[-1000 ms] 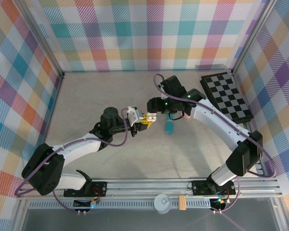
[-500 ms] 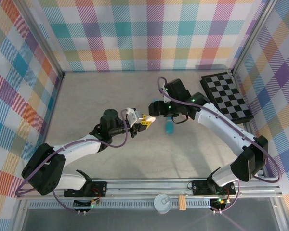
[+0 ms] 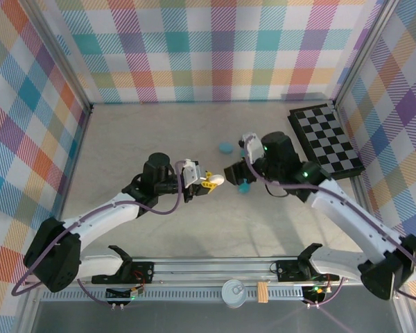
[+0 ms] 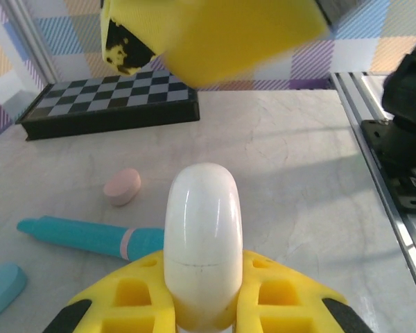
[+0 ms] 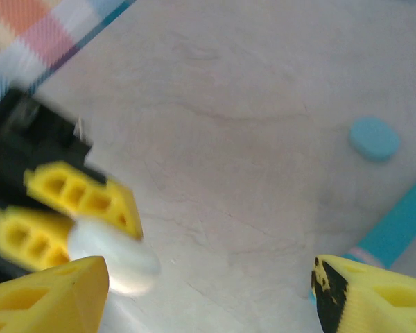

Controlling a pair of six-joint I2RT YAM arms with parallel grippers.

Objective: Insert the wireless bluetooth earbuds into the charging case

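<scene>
While the left gripper [image 3: 209, 181] clamps one white case [image 4: 201, 243], the right gripper [image 5: 208, 284] gapes. Overhead, one blue case [image 3: 226, 148]; the left wrist view adds one pink case [image 4: 122, 186].

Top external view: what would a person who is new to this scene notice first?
A white oval case is pinched in the yellow fingers of the left gripper, near the middle of the table. The right gripper faces it with its fingers open. A black-and-white chessboard lies at the far right.
</scene>
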